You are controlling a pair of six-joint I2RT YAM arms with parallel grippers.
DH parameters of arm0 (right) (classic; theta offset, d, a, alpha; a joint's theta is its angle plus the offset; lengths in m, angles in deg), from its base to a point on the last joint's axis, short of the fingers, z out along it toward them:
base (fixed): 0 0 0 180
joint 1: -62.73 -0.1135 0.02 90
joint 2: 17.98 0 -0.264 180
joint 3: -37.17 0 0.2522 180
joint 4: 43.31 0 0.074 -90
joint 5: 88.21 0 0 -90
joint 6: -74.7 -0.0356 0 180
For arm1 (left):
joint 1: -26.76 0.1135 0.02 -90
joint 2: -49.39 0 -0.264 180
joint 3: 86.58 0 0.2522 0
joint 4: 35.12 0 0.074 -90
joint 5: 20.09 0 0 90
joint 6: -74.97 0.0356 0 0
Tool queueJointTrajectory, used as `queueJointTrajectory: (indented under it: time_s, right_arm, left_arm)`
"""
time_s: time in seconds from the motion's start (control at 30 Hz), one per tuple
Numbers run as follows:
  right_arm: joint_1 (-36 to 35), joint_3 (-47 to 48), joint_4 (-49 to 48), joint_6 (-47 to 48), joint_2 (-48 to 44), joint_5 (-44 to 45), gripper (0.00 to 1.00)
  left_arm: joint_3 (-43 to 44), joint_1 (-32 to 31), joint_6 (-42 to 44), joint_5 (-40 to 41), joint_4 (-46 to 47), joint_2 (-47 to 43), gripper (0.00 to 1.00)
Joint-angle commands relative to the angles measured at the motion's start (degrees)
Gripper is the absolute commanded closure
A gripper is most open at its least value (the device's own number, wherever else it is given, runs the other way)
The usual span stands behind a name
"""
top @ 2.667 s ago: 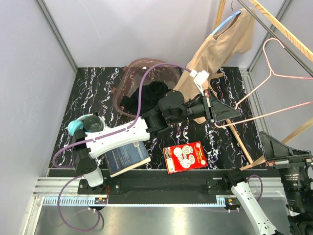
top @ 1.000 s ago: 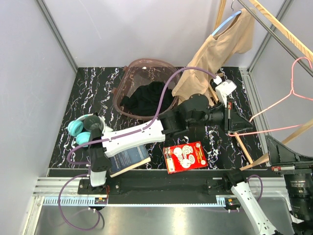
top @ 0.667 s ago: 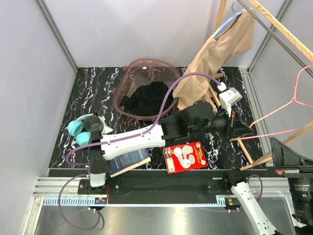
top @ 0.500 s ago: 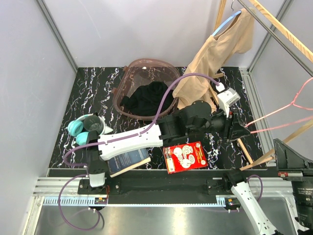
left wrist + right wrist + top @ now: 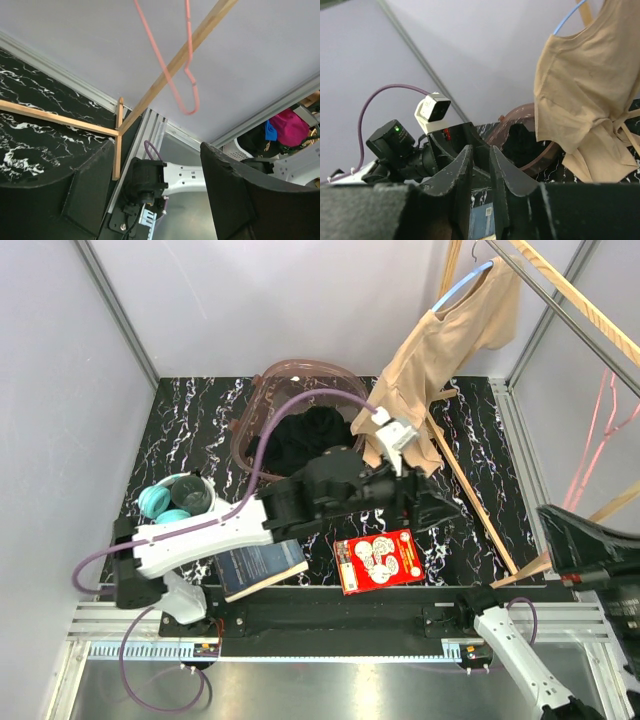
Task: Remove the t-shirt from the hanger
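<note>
A beige t-shirt (image 5: pixel 450 340) (image 5: pixel 580 95) hangs on a blue hanger (image 5: pixel 462 282) (image 5: pixel 567 19) at the rack's back end. A bare pink hanger (image 5: pixel 598 435) (image 5: pixel 172 75) dangles free at the right, touched by neither gripper. My left gripper (image 5: pixel 432 508) (image 5: pixel 156 150) is open and empty over the table's middle right, well short of the pink hanger. My right gripper (image 5: pixel 578 542) (image 5: pixel 481 152) sits at the near right with a narrow gap between its fingers and nothing in it.
A pink basket (image 5: pixel 290 370) at the back holds a black garment (image 5: pixel 305 435). A red book (image 5: pixel 378 560), a blue book (image 5: pixel 260 565) and teal headphones (image 5: pixel 160 502) lie near the front. Wooden rack legs (image 5: pixel 475 505) and a rail (image 5: pixel 570 305) cross the right side.
My left gripper opened, let go of the pink hanger and pulled back to the left. The hanger swung up to the right. My right gripper's fingers parted slightly.
</note>
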Motion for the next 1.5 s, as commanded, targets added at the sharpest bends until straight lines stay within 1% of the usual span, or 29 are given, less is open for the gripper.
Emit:
queueJointTrajectory:
  time_s: [0.0,0.1,0.13,0.17,0.27,0.33,0.43,0.5,0.6,0.7,0.8,0.87,0.9,0.93,1.0,1.03,1.1,1.13,1.27,1.3,1.33,1.37,1.43,1.47]
  right_arm:
    - [-0.08,2.77,-0.12,5.85,8.48,-13.01,0.71]
    - [0.01,3.74,-0.91,6.99,12.43,-16.54,0.68]
    - [0.01,3.66,-2.22,7.17,13.23,-17.07,0.65]
    - [0.01,3.39,-3.02,7.26,14.45,-17.25,0.64]
    - [0.01,1.03,-7.67,7.17,16.21,-16.73,0.61]
    - [0.01,-0.38,-10.65,7.17,17.97,-16.64,0.59]
    - [0.01,-0.83,-13.74,6.99,21.56,-16.81,0.55]
    - [0.01,0.31,-14.89,6.38,24.12,-16.9,0.53]
    - [0.01,2.33,-17.42,5.42,29.48,-16.12,0.5]
    - [0.01,4.88,-20.24,3.57,35.37,-13.04,0.45]
    - [0.01,9.01,-21.21,1.9,43.44,-9.53,0.41]
    - [-1.04,11.46,-21.92,2.24,46.27,-5.93,0.39]
    - [-1.74,12.61,-21.66,3.03,49.41,-4.26,0.37]
    - [-2.97,14.1,-20.79,3.99,51.18,0.45,0.36]
    - [-6.83,18.76,-18.5,7.6,56.0,5.22,0.33]
    - [-7.63,20.16,-17.71,8.48,57.51,9.6,0.3]
    - [-9.92,25.0,-14.02,10.33,62.33,15.32,0.28]
    - [-10.18,26.4,-13.14,10.85,63.93,19.18,0.26]
    - [-10.36,33.16,-10.76,12.61,70.88,27.11,0.23]
    - [-10.36,34.93,-10.06,13.4,73.85,28.96,0.23]
    - [-10.45,36.95,-9.36,14.1,75.53,33.07,0.21]
    - [-10.36,40.97,-8.48,15.94,76.85,34.85,0.19]
    - [-10.36,44.86,-8.21,17.79,80.98,38.8,0.16]
    - [-10.28,48.44,-8.21,19.28,82.21,39.86,0.14]
  left_arm:
    - [-7.05,-0.02,0.81,4.8,2.16,-10.48,0.27]
    - [-13.03,-0.02,0.29,10.07,-0.21,-15.6,0.26]
    - [-14.34,-0.02,0.11,11.39,-0.83,-19.18,0.26]
    - [-16.97,-0.02,-0.59,13.84,-2.14,-20.69,0.26]
    - [-21.8,-0.1,-2.78,17.89,-4.34,-27.9,0.26]
    - [-25.67,-0.02,-4.19,19.13,-4.7,-32.98,0.26]
    - [-30.07,-0.19,-7.01,20.36,-4.52,-37.57,0.25]
    - [-30.88,-0.11,-8.24,20.54,-5.57,-40.21,0.23]
    - [-29.57,-0.11,-8.42,19.58,-9.88,-41.01,0.22]
    - [-28.95,-0.11,-9.38,18.26,-12.69,-42.59,0.22]
    - [-29.47,-0.11,-10.09,16.68,-14.45,-45.14,0.22]
    - [-29.56,-0.11,-9.83,16.15,-16.29,-46.71,0.21]
    - [-29.3,-0.11,-9.56,16.23,-17.17,-47.16,0.21]
    - [-29.04,-0.02,-8.78,16.41,-18.75,-47.51,0.2]
    - [-27.99,-0.02,-7.72,16.76,-20.34,-48.39,0.2]
    - [-27.81,-0.1,-6.67,17.28,-21.48,-48.74,0.19]
    - [-27.45,-0.02,-5.96,18.16,-22.27,-49.36,0.19]
    - [-27.45,-0.1,-5.7,18.6,-22.36,-50.14,0.18]
    - [-27.81,-0.11,-5.61,19.14,-22.28,-50.94,0.17]
    - [-27.54,-0.02,-5.35,18.96,-22.36,-50.86,0.17]
    - [-27.37,-0.1,-4.91,18.96,-22.71,-50.68,0.17]
    - [-27.1,-0.02,-4.82,19.05,-23.24,-50.24,0.17]
    - [-26.31,-0.11,-4.47,19.31,-24.38,-49.71,0.17]
    - [-26.14,-0.02,-4.38,19.4,-24.56,-49.45,0.17]
